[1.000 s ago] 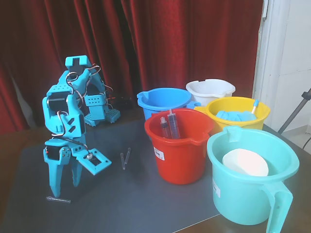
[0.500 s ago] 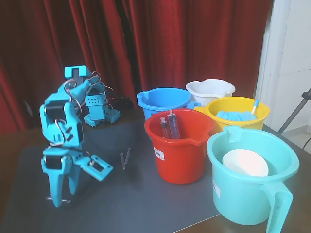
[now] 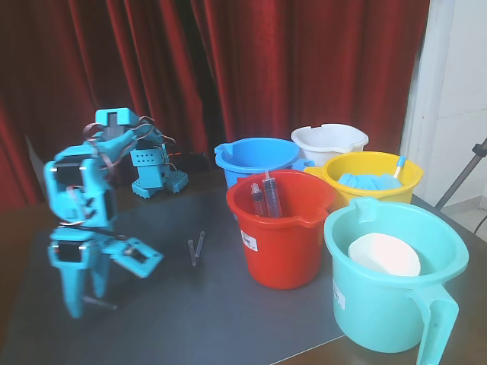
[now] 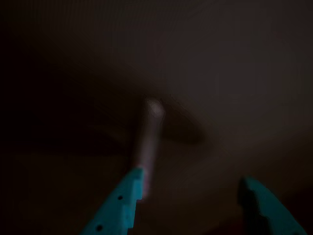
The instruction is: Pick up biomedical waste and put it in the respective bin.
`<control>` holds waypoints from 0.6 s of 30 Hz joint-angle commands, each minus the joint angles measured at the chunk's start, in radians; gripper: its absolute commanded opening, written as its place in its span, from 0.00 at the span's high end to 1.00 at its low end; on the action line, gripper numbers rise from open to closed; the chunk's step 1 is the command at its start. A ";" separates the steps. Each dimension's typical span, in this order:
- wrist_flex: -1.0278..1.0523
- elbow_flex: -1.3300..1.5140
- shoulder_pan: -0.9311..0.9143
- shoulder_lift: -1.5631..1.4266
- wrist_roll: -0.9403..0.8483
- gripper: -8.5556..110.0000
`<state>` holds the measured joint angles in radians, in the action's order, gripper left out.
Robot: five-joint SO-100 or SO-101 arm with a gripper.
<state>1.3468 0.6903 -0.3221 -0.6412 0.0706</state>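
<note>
A thin clear tube of biomedical waste (image 3: 104,304) lies on the dark table near the left edge in the fixed view. My turquoise gripper (image 3: 86,302) points straight down over it, open, its fingers just left of the tube. The wrist view is dark and blurred. There the tube (image 4: 148,139) runs up from the tip of the left finger (image 4: 120,205), the right finger (image 4: 264,205) stands well apart, and the gripper (image 4: 191,177) holds nothing. Two more tubes (image 3: 196,248) lie side by side mid-table. The red bucket (image 3: 283,251) holds two dark-filled syringes (image 3: 266,199).
Blue (image 3: 228,163), white (image 3: 304,139), yellow (image 3: 335,179) and a large turquoise bucket (image 3: 396,312) crowd the right side around the red one. The arm's base (image 3: 156,176) stands at the back before a red curtain. A tripod leg (image 3: 460,182) shows at far right.
The arm has swung left and the gripper has shifted left with it. The near tube, earlier between or under the fingers, now shows just right of them.
</note>
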 commanded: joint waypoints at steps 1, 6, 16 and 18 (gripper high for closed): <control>0.002 -0.044 -0.002 -0.017 -0.017 0.75; 0.005 -0.046 -0.002 -0.017 -0.023 0.75; 0.117 -0.044 0.009 -0.028 -0.009 0.75; 0.149 -0.044 0.009 -0.029 -0.009 0.75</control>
<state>1.4588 0.6903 -0.3145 -0.6412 0.0598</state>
